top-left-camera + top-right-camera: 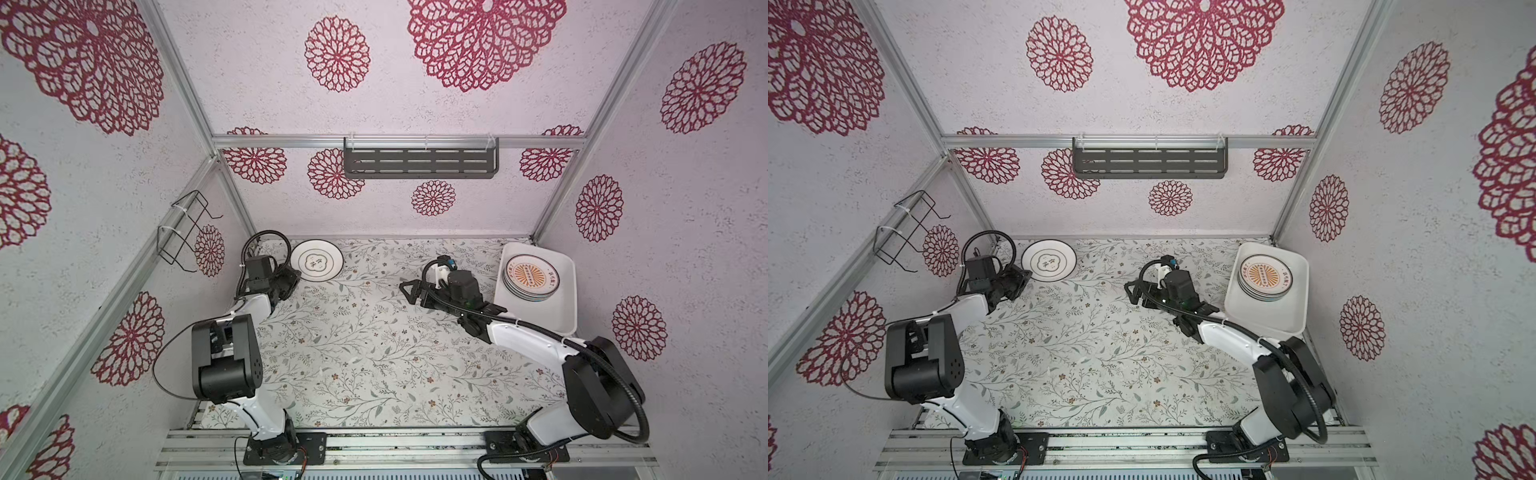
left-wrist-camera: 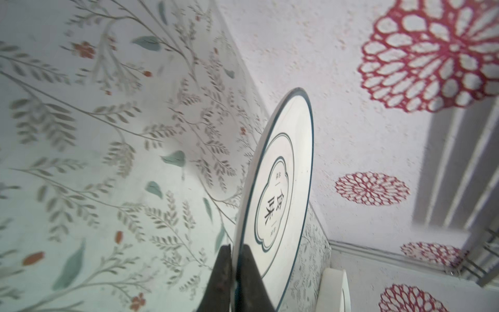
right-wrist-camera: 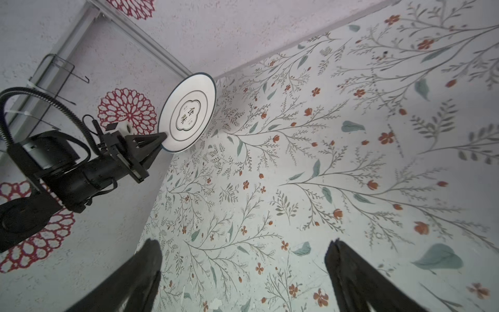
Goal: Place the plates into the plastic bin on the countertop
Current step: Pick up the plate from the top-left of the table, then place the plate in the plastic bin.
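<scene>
Both top views looked steeply down from high above on the whole table point(image 1: 374, 353), nearly alike. The left wrist camera sat close behind the left pincer point(image 2: 235, 250), facing along the back wall point(image 2: 351, 67). The right wrist camera faced across the table; it shared the plate point(image 3: 189, 113) with every view.

A white plate with thin dark rings and a lettered centre point(image 1: 316, 260), rim pinched in the left gripper point(image 2: 235, 252), sits over the leafy countertop point(image 1: 353, 340), well apart from the white bin point(image 1: 540, 316). The bin's far half holds a plate stack point(image 1: 530, 277), with an orange sunburst plate on top.

Stacked plates point(image 1: 530, 277) (under the top one) mostly hidden.
</scene>
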`<state>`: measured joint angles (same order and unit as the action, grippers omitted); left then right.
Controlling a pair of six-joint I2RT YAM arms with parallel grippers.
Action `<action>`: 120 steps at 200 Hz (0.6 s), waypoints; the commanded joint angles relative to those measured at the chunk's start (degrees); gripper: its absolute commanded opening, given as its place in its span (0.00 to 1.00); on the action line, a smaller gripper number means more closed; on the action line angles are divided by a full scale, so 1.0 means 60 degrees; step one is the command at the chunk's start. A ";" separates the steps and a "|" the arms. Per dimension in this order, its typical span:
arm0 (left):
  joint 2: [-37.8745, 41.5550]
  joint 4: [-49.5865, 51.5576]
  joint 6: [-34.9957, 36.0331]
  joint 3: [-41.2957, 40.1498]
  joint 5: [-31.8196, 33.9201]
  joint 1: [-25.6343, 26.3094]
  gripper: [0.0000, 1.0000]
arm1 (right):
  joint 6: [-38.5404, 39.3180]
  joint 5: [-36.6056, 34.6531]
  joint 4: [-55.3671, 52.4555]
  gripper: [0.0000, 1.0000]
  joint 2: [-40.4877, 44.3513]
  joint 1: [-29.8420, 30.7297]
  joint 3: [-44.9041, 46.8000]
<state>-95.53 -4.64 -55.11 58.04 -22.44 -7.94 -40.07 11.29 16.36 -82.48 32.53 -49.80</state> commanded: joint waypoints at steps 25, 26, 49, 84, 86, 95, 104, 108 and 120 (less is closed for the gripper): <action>0.1354 0.0259 -0.0040 -0.0108 0.0107 0.2361 0.09 | 0.0171 -0.0125 -0.0577 0.99 0.1800 -0.0948 0.0849; 0.1365 0.0253 -0.0041 -0.0108 0.0121 0.2428 0.09 | 0.0188 -0.0117 -0.0597 0.99 0.1840 -0.0959 0.0854; 0.1594 0.0174 -0.0197 -0.0044 0.0270 0.3685 0.09 | 0.0401 -0.0092 -0.1070 0.99 0.2480 -0.1236 0.0956; 0.1568 0.0079 -0.0407 0.0258 0.0416 0.5187 0.09 | 0.0437 0.0043 -0.1214 0.97 0.3154 -0.1538 0.1182; 0.1559 0.0073 -0.0398 0.0284 0.0415 0.5267 0.09 | 0.0438 0.0061 -0.1206 0.97 0.3177 -0.1547 0.1203; 0.1487 0.0042 -0.0423 0.0388 0.0445 0.5576 0.09 | 0.0402 0.0123 -0.1209 0.95 0.3218 -0.1585 0.1227; 0.1415 -0.0024 -0.0441 0.0493 0.0451 0.5816 0.09 | 0.0334 0.0140 -0.1242 0.93 0.3235 -0.1599 0.1253; 0.1378 -0.0038 -0.0453 0.0531 0.0452 0.5908 0.09 | 0.0322 0.0164 -0.1220 0.93 0.3240 -0.1621 0.1262; 0.1272 -0.0183 -0.0532 0.0643 0.0367 0.6114 0.09 | 0.0254 0.0200 -0.1211 0.91 0.3222 -0.1631 0.1283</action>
<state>-87.74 -1.78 -57.28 58.52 -20.27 26.72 -38.57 11.31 9.08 -64.10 23.18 -42.26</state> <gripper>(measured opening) 0.096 0.925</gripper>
